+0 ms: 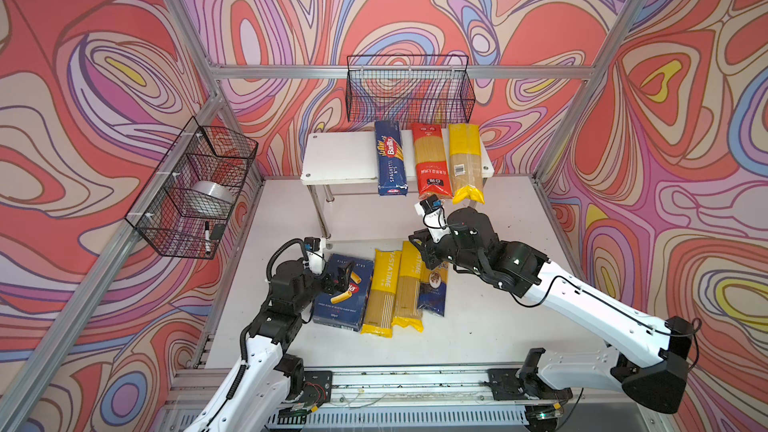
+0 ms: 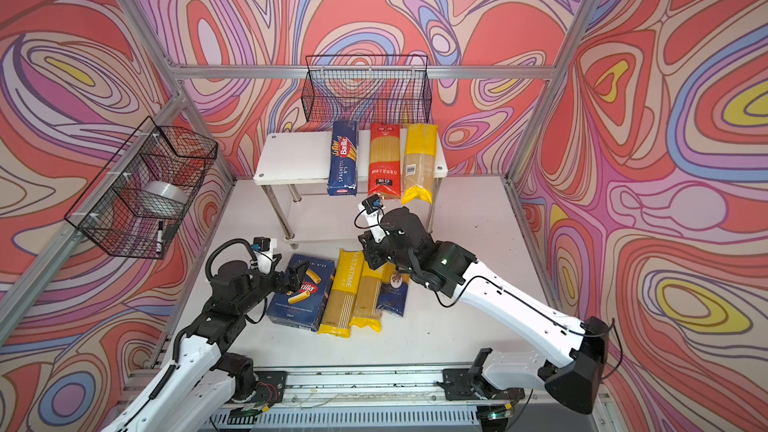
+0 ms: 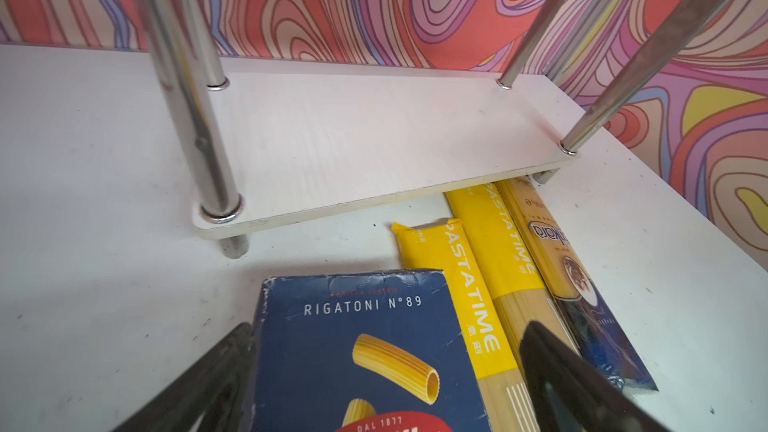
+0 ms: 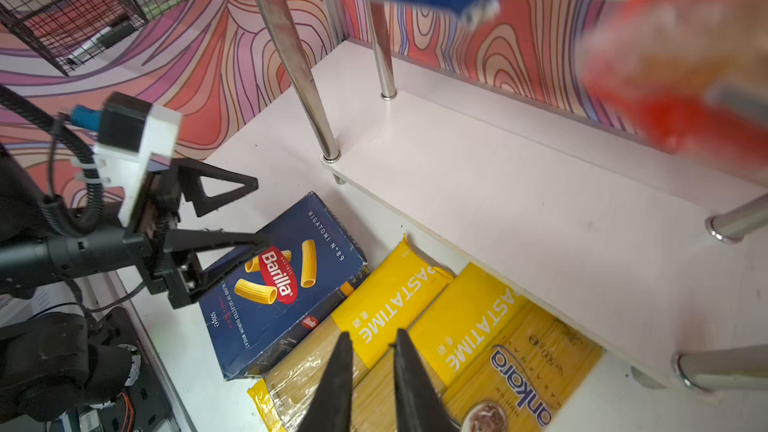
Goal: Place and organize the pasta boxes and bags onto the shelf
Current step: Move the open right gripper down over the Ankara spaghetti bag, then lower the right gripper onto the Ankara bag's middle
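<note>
Barilla "RIGATONI N°89" box under left gripper, jaws wide, not clamped. Right gripper barely parted, empty, above "PASTATIME" packs, with "ankara" pack alongside.

Two pasta boxes, seemingly five bags, one shelf, two baskets

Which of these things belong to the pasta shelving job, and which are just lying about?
Job: shelf, spaghetti box, red bag, shelved yellow bag, rigatoni box, two loose yellow bags, gold-and-navy bag.
Lying about: back basket, side basket, tape roll, marker.
</note>
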{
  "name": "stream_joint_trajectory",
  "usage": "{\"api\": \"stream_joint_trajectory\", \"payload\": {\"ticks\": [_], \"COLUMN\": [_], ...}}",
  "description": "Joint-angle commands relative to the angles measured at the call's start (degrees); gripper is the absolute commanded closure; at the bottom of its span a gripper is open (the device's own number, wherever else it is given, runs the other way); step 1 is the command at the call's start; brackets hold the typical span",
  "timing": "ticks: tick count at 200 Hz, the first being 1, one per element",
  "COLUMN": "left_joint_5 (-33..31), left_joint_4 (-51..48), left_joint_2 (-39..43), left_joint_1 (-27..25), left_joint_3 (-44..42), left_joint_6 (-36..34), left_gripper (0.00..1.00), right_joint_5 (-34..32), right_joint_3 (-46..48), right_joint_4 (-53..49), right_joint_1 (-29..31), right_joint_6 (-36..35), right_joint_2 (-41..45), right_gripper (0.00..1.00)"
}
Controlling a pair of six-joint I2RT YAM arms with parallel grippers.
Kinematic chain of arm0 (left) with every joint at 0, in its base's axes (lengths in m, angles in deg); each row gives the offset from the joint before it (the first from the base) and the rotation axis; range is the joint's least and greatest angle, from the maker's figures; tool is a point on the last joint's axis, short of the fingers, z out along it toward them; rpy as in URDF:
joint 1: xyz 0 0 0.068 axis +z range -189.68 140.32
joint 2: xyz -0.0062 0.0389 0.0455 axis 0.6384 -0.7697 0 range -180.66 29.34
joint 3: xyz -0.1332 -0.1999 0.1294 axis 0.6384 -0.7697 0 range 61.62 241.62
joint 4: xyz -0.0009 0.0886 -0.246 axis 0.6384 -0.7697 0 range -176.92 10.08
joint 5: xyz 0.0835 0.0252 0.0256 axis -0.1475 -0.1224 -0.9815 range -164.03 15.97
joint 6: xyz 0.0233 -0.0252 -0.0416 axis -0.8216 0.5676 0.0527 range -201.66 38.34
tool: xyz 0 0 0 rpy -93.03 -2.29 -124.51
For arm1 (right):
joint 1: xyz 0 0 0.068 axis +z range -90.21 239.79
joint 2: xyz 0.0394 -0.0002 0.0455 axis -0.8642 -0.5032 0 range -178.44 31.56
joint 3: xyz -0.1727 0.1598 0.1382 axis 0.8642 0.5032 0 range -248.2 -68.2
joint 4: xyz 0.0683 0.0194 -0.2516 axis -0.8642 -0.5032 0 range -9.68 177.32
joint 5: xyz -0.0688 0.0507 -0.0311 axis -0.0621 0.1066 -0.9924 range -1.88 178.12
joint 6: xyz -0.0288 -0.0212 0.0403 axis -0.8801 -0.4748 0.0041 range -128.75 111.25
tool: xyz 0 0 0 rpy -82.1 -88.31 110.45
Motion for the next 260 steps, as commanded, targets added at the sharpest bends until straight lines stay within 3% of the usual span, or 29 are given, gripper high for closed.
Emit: {"api": "stream_joint_trajectory", "payload": {"ticks": [1, 32, 50, 106, 154, 169, 186, 212, 260], "left_joint_5": [-4.4, -6.5, -7.5, -9.8, -10.9, -11.0, -10.8, -10.0, -9.1], "left_joint_4": [-5.9, -6.8, -7.0, -6.9, -6.5, -6.4, -6.3, -6.3, -6.4], "left_joint_2": [3.3, 7.0, 7.5, 5.1, 1.3, 1.2, 1.1, 0.6, 0.9], "left_joint_1": [-0.2, -0.1, -0.2, -0.2, -0.2, -0.2, -0.2, -0.2, -0.2], "left_joint_3": [-2.1, -3.2, -3.4, -2.6, -1.3, -1.2, -1.3, -1.1, -1.2], "left_joint_6": [-0.5, -0.1, 0.1, 1.1, 1.7, 1.8, 1.7, 1.5, 1.2], "left_gripper": [0.00, 0.00, 0.00, 0.00, 0.00, 0.00, 0.00, 0.00, 0.00], "right_joint_5": [-5.6, -9.1, -8.8, -9.1, -11.2, -10.5, -8.9, -1.7, 1.9], "right_joint_3": [5.4, 12.4, 17.0, 25.4, 27.6, 30.1, 33.7, 38.6, 35.7], "right_joint_4": [0.3, -0.4, 1.7, 6.6, 6.4, 7.3, 9.5, 16.3, 15.1], "right_joint_1": [0.5, 0.4, 0.4, 0.3, -1.0, -2.5, -4.8, -7.6, -7.9], "right_joint_6": [6.7, 11.7, 14.3, 22.3, 25.8, 26.0, 27.2, 28.4, 26.7], "right_joint_2": [1.6, 3.4, 3.9, -1.9, -5.8, -3.8, -0.5, 2.6, -2.7], "right_gripper": [0.81, 0.77, 0.65, 0.42, 0.38, 0.37, 0.28, 0.19, 0.13]}}
